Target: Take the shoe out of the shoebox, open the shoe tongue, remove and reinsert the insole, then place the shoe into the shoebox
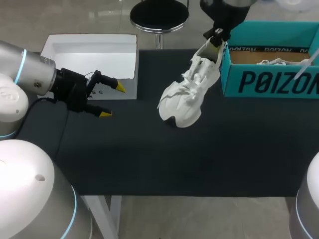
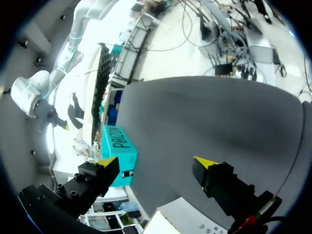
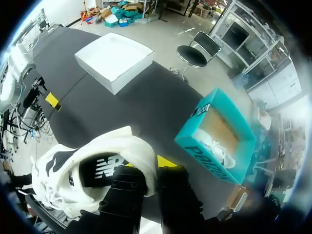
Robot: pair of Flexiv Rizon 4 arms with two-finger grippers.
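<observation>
Clamping the shoe (image 1: 185,97) by its heel, the right gripper (image 1: 215,42) holds it toe-down beside the box (image 1: 269,82); the left gripper (image 1: 113,100) stands wide.

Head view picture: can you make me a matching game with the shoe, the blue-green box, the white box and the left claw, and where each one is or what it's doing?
Things:
1. white shoe
2. teal shoebox
3. white box
4. left gripper

Places or states:
a. open, holding nothing
b. held by its heel in the right gripper
c. far right of the table, open on top
d. far left of the table

Pairs: 1-b, 2-c, 3-d, 4-a
</observation>
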